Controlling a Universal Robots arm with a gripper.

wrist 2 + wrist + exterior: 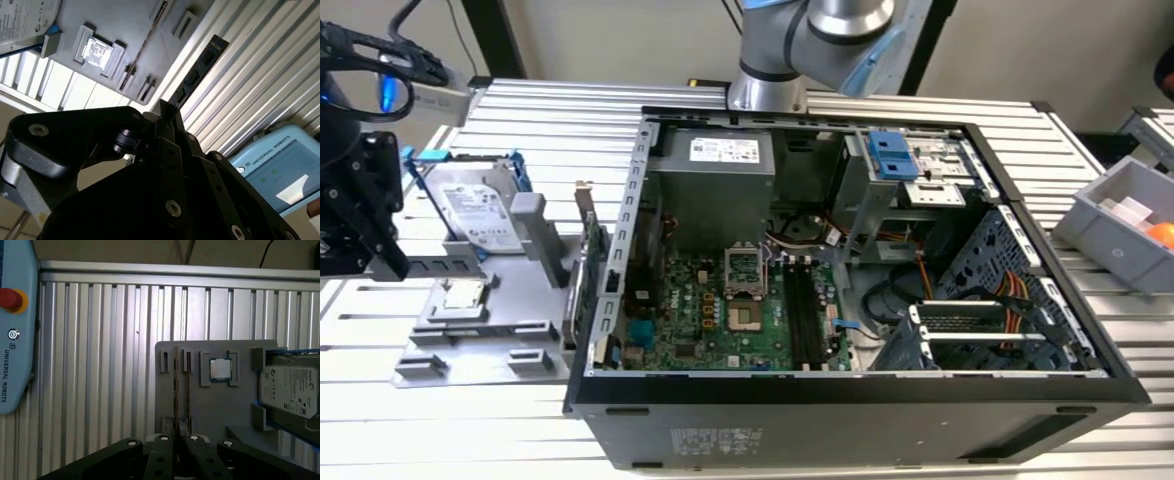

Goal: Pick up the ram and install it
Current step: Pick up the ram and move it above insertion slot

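Where the jaws of the gripper (175, 429) meet, they are drawn in tight, and the near end of the ram (175, 390) is pinched between them. In the first wrist view the ram is seen edge-on, running straight out ahead of the jaws over the grey fixture plate (215, 410). Its far tip stops just short of the plate's far edge. Beyond that edge, bare ribbed table (100, 365) is noted as far as the table's rim. To one side of the jaws, open table is recorded up to a blue pendant (15, 340). To the other side a CPU chip (220, 369) is set near, with a hard drive (290, 390) beyond it.

In the second wrist view the ram (200, 67) is shown by its face: long, narrow and dark, with a row of black chips.

Count:
- one ram, gripped
- one thin strip (187, 390) just beside it, nature not told
- four slot posts (165, 360)
- one CPU chip, one hard drive, one pendant

In the exterior view, one open computer case (854, 410) and one grey bin (1121, 235) are logged at the exterior view's right of the plate.
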